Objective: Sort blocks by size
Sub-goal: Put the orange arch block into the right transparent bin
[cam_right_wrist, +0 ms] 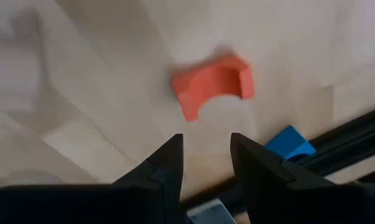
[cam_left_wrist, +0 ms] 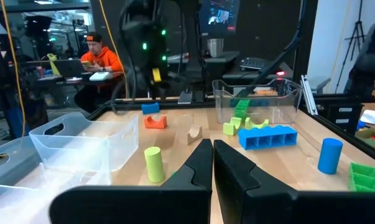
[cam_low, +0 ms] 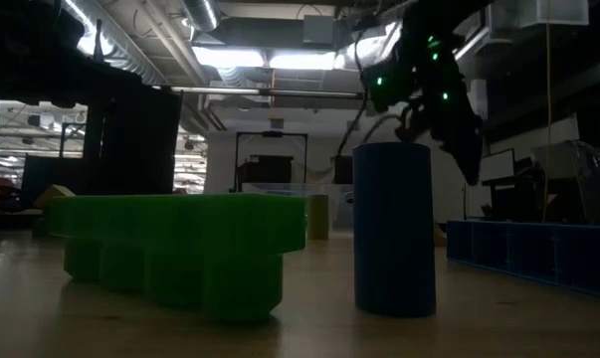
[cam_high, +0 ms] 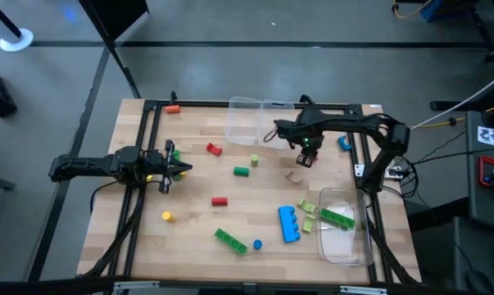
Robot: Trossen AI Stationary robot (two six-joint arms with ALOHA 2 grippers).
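the right gripper point(cam_high: 305, 157) hangs over the far right part of the table point(cam_high: 197, 164), fingers parted with nothing between them. its wrist view looks down on an orange arch block point(cam_right_wrist: 213, 85) lying on the wood just ahead of the fingertips, and a blue block point(cam_right_wrist: 288, 144) sits by the black frame point(cam_right_wrist: 336, 146) close by.

the left gripper point(cam_high: 181, 169) waits at the left side of the table, fingers pressed together, nothing in them. a lime cylinder point(cam_left_wrist: 153, 164) stands upright just ahead of it, beside a clear bin point(cam_left_wrist: 81, 146).

the blocks are scattered. a red arch block lies near the far bin point(cam_high: 245, 120), a green cylinder point(cam_high: 242, 171) and a lime one point(cam_high: 254, 160) sit mid-table, and a red one point(cam_high: 219, 201) lies nearer the front. a yellow cylinder point(cam_high: 167, 216) sits front left. along the front are a green brick point(cam_high: 229, 240), a small blue cylinder point(cam_high: 257, 243) and a blue studded brick point(cam_high: 289, 223). a second bin point(cam_high: 343, 225) at front right holds a green brick point(cam_high: 337, 217), with lime pieces point(cam_high: 306, 209) at its edge. an orange block point(cam_high: 173, 108) rests just in front of the far frame rail.

a person in an orange hoodie point(cam_left_wrist: 94, 59) sits at a desk beyond the table.
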